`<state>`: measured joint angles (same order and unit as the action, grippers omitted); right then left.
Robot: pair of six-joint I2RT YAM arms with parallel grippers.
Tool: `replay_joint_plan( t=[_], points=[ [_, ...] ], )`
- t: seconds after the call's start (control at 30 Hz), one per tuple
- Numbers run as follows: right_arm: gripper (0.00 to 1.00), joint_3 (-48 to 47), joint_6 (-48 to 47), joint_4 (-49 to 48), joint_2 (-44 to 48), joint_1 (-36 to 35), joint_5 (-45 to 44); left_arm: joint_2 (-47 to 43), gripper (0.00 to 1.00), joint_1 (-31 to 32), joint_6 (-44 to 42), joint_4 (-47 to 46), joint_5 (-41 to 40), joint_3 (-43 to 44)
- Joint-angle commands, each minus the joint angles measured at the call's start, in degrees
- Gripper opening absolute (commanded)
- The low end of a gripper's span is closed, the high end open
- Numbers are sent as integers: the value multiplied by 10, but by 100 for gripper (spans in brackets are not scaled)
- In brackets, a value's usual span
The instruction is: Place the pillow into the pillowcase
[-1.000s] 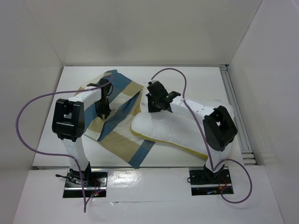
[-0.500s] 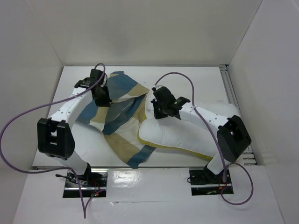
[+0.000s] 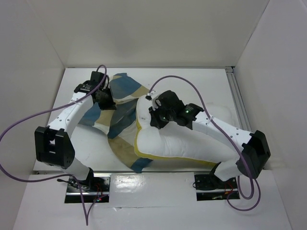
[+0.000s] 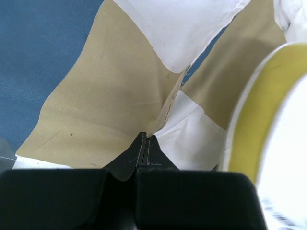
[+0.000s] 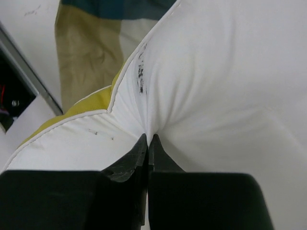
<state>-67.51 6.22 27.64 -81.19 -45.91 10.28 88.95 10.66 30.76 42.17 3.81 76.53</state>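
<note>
Nearest me, the pillow lies across the front of the table. All of it is still outside the case, so the main job is not done. My right claw is shut on a pinch of the pillow's white cover close to its left, yellow-banded end. That end now rests against the case and partly over it. Further back on the left, my left claw is clamped shut on a fold of the case where the tan and cream blocks meet, and the yellow band is just beside it in the left wrist view. I cannot tell whether that fold is the mouth of the case, or whether the mouth is open at all.

I judge that what is left is opening the mouth, feeding the banded end in, and drawing the cloth over the whole pillow.

A second ago the pillow's left end was about as far left, already partly over the case. Since then I have lifted that end and turned it over the cloth. My left claw was part open over the middle of the case. It has since closed and risen, bunching the cloth.
</note>
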Motion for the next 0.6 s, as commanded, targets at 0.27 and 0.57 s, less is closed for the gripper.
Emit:
replay_joint_plan(
  t=[0.27,0.57],
  points=[
    [0,-56,-51,23,-48,-43,86,-67,0,0,12,12,10,45],
    [0,-183,-33,-1,-185,-36,35,-93,0,0,-12,28,37,17]
  ],
)
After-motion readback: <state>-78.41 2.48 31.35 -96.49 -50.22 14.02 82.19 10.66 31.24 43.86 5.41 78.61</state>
